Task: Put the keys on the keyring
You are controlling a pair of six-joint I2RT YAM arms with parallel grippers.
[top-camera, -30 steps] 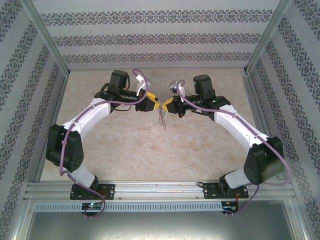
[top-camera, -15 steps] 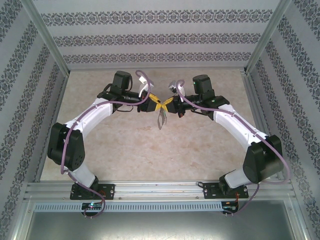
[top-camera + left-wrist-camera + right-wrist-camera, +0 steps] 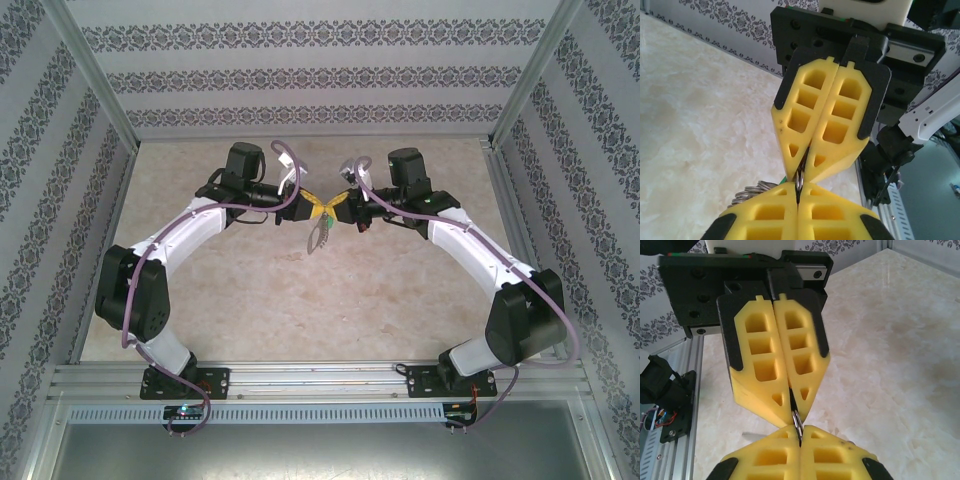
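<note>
Left fingers and right fingers are being held tip to tip above the middle of the desk, each pair pressed fully together. The keyring is being pinched edge-on by both sets of tips, with a thin dark strip of it showing in the seam. The rest is being left hanging below, clear of the desk. Silver coils are being seen just left of the left tips. Keys: cannot be picked out.
</note>
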